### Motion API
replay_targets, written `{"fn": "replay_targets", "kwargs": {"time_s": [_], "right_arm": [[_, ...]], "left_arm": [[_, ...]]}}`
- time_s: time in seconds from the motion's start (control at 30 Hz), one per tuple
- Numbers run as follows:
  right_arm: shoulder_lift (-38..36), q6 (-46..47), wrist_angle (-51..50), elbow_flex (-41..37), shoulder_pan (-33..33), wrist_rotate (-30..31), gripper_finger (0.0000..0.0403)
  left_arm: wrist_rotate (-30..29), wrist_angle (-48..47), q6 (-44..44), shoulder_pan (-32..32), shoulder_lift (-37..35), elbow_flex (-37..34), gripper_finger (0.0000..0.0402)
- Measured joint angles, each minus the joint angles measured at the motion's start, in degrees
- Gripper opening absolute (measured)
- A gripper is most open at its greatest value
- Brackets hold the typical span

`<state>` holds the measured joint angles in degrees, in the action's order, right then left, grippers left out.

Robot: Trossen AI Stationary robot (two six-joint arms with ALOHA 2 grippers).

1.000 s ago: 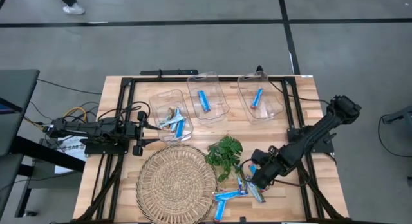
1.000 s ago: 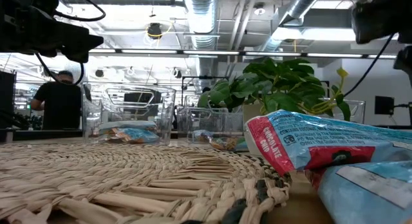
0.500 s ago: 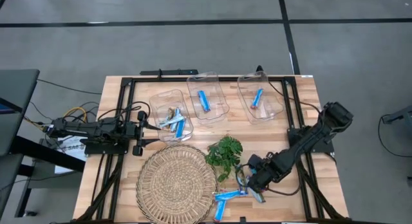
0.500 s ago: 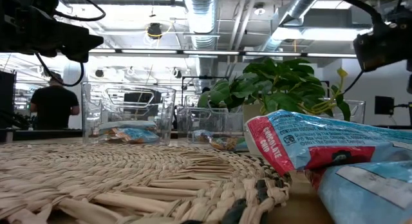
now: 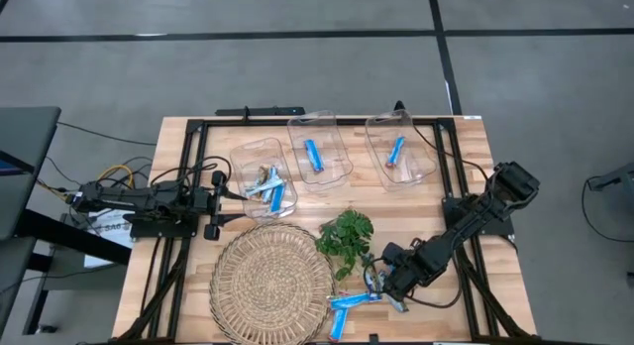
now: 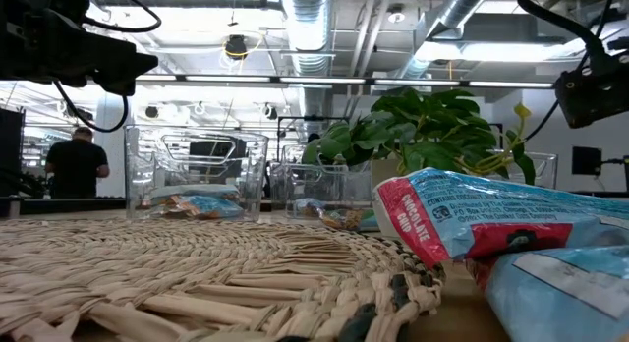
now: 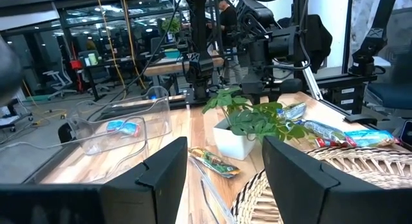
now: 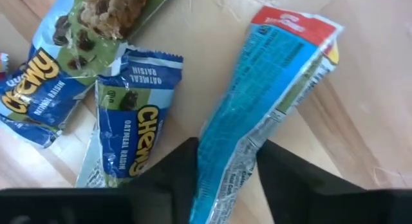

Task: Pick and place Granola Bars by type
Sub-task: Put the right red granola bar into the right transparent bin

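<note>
Lying in a loose heap on the bench, just right of the woven mat [image 5: 272,278] and in front of the green sprig [image 5: 345,236], are the unsorted Granola Bars [image 5: 359,298], mostly in blue wrappers. The right end effector [image 5: 382,283] is down on this heap; in the right wrist view its two dark fingers [image 8: 185,165] sit on either side of a blue bar with a red tip [image 8: 265,100], the jaws narrow and about the bar's width apart, though whether they actually press it I cannot tell. Beside that bar lie an oatmeal raisin bar [image 8: 136,114] and another blue-wrapped bar [image 8: 40,89].

Behind the mat, three clear bins stand in a row. The left bin [image 5: 245,153], nearest the mat, holds blue bars and a brownish one; the middle bin [image 5: 339,162] holds one blue bar, and the right bin [image 5: 418,167] holds a blue bar with a red tip.

The left end effector [image 5: 215,199] waits left of the left bin, off the mat's far left corner, its fingers [image 7: 161,176] about half open and holding nothing.
</note>
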<state>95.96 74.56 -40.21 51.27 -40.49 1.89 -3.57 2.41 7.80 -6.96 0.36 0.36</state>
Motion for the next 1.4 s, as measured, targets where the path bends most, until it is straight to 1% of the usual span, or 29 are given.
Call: {"fn": "replay_targets", "kwargs": {"time_s": [0.2, 0.3, 0.4, 0.57, 0.7, 0.8, 0.9, 1.03, 1.2, 1.4], "right_arm": [[-0.15, -1.03, 0.01, 0.0, 0.0, 2.42, 0.0064], [-0.61, -1.51, -0.22, 0.0, 0.0, 4.19, 0.004], [-1.82, -2.6, -0.73, -0.02, 0.13, 6.99, 0.0025], [-5.69, -2.69, -3.92, -0.02, 0.88, 15.66, 0.0018], [-9.63, -3.43, -7.33, -0.05, 2.57, 24.66, 0.0024], [-12.87, -5.85, -8.91, -0.07, 4.77, 32.41, 0.0027], [-16.3, -10.11, -9.23, -0.04, 8.18, 39.4, 0.0027], [-20.29, -18.55, -9.0, -0.02, 14.27, 45.44, 0.0023], [-23.93, -28.89, -9.02, -0.04, 23.69, 48.44, 0.0021], [-25.19, -39.73, -8.28, -0.04, 35.89, 50.14, 0.003]], "left_arm": [[0.0, -0.01, -0.19, -0.01, -0.01, 0.0, 0.0196], [0.0, 0.0, 0.06, -0.02, -0.02, 0.0, 0.0196], [0.0, -0.02, 0.32, 0.0, 0.0, 0.0, 0.0196], [0.0, 0.0, 0.08, 0.0, 0.0, 0.0, 0.0196], [0.0, -0.02, 0.22, -0.02, 0.0, 0.0, 0.0196], [0.0, -0.02, -0.2, 0.0, 0.0, 0.0, 0.0196], [0.0, -0.02, 0.35, -0.01, 0.0, 0.0, 0.0196], [0.0, -0.02, 0.31, -0.02, 0.0, 0.0, 0.0196], [0.0, 0.0, 0.13, 0.0, 0.0, 0.0, 0.0196], [0.0, 0.0, 0.0, -0.02, 0.0, 0.0, 0.0196]]}}
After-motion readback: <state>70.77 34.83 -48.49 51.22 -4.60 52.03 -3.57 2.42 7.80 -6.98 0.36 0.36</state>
